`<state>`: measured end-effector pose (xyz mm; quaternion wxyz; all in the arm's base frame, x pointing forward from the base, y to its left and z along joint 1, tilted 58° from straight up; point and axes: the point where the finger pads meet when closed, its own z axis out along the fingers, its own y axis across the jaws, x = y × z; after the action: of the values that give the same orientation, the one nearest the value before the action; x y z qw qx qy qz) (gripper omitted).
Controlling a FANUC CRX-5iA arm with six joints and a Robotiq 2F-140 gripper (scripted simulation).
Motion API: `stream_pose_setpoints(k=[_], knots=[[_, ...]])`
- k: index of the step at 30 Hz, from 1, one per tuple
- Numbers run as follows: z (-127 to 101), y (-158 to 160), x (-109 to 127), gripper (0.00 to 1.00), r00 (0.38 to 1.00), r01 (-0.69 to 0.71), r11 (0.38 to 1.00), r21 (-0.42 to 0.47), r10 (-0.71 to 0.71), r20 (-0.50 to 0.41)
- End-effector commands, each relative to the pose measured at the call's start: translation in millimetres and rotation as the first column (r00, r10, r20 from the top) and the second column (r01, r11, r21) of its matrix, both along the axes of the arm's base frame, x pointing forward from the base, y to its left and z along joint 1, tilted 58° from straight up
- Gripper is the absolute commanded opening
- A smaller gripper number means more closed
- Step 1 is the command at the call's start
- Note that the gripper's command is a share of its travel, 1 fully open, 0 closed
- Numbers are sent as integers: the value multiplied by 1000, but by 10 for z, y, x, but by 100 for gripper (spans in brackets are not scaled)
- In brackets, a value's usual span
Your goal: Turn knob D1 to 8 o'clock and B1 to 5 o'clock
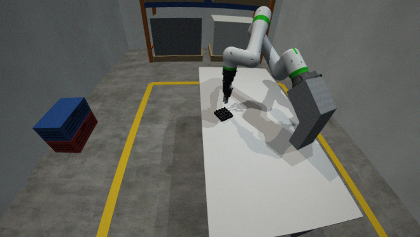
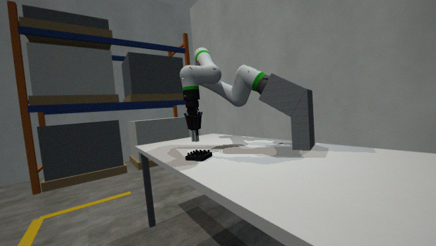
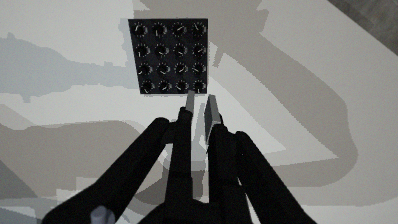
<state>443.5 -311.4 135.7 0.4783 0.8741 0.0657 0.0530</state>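
The top view looks down steeply from high above the table's (image 1: pixel 270 178) free end toward the rack (image 1: pixel 146 32). The exterior view stands low and close beside the table (image 2: pixel 297 185). The wrist view looks straight down, close; all three share the knob box (image 3: pixel 168 55).

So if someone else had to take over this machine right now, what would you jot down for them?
Pincer: nearly shut, holding nothing, hanging in the air above the white table.
Small black square knob box: standing on the table near its edge, just ahead of the fingertips and untouched.
Done: nothing that shows; no knob is gripped.
Left: turn D1 to 8 o'clock and B1 to 5 o'clock. Knob names are too small to read.
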Motion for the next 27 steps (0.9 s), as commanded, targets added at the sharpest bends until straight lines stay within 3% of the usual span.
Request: stream_pose_setpoints(k=[1,27], knots=[[-9,-12,4,12,1000,0,1000,0,0,1],[-155,-222,44,12,1000,1,1000,0,-1,2]])
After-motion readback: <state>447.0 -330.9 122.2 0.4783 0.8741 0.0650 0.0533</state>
